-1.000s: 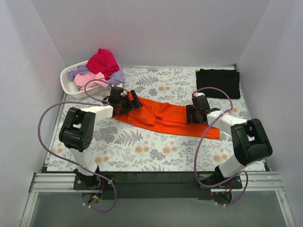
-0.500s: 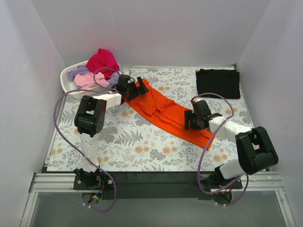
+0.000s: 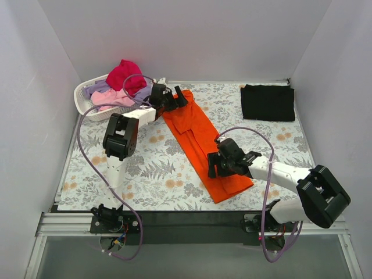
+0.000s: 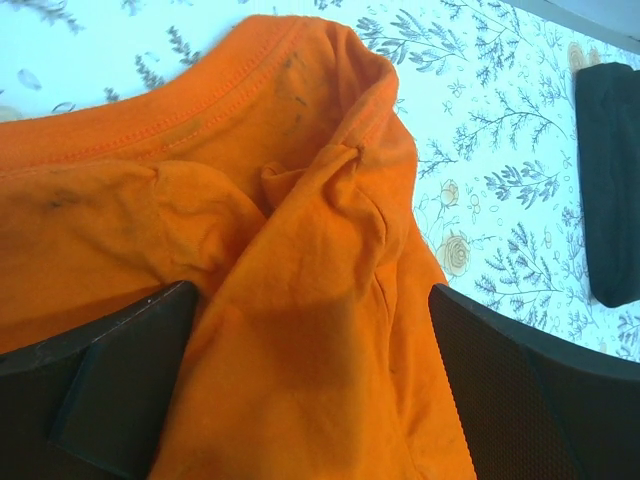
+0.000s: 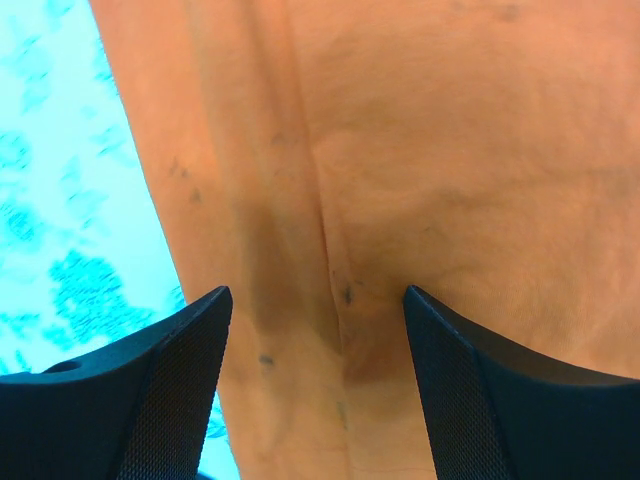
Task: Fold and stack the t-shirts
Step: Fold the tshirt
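Orange t-shirt (image 3: 197, 136): lies on the grey floral table cloth (image 3: 145, 168) as a long narrow band, running from far left of centre to near right of centre.

Left gripper (image 3: 176, 100): at the far end of the band, jaws spread wide. The wrist view shows its fingers (image 4: 110, 390) well apart, with rumpled orange cloth lying between them, not pinched.

Right gripper (image 3: 214, 167): over the near part of the band, at its left edge. Its fingers (image 5: 150, 400) also stand apart, with flat orange cloth below them.

Black t-shirt (image 3: 267, 102): folded, far right, well apart from the orange one.

White basket (image 3: 79, 97): far left corner, holding a magenta t-shirt (image 3: 125, 75), a pink t-shirt (image 3: 107, 99) and a lavender t-shirt (image 3: 93, 89), heaped.
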You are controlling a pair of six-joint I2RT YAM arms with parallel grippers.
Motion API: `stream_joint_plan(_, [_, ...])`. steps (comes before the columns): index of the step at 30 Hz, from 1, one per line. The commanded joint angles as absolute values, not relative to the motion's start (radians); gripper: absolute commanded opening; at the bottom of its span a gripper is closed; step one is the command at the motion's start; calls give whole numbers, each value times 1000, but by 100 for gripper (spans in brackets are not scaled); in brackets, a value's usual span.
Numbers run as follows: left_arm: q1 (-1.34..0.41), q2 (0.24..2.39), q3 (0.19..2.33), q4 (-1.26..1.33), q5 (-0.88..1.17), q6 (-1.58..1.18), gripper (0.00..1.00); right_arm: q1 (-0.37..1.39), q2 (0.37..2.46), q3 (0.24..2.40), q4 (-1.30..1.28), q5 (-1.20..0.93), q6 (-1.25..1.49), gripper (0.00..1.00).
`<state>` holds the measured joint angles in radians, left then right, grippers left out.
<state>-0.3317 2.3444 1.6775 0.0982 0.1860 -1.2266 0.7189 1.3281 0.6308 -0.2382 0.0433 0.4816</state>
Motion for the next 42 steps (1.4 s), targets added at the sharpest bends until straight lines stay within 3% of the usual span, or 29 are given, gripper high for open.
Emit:
stream_joint_plan(1, [-357,2437,1712,-40,204,-1184,97,803,1345,664,-265,8,561,64])
stream_joint_plan(12, [-413,2556,1925,-38,279,-1086,97,939,1423,750,-180,6,580,64])
stream_joint_plan(29, [-419,2720,2167,29,399,-1084,98,969,1502,867,-51,-9,505,67])
stream_joint_plan(35, [-417,2620,2076,81,388,-1081,98,969,1435,851,-51,83,468,67])
stream_joint_plan(42, [-416,2395,2026,100,379,-1031,98,937,1163,758,-84,290,384,81])
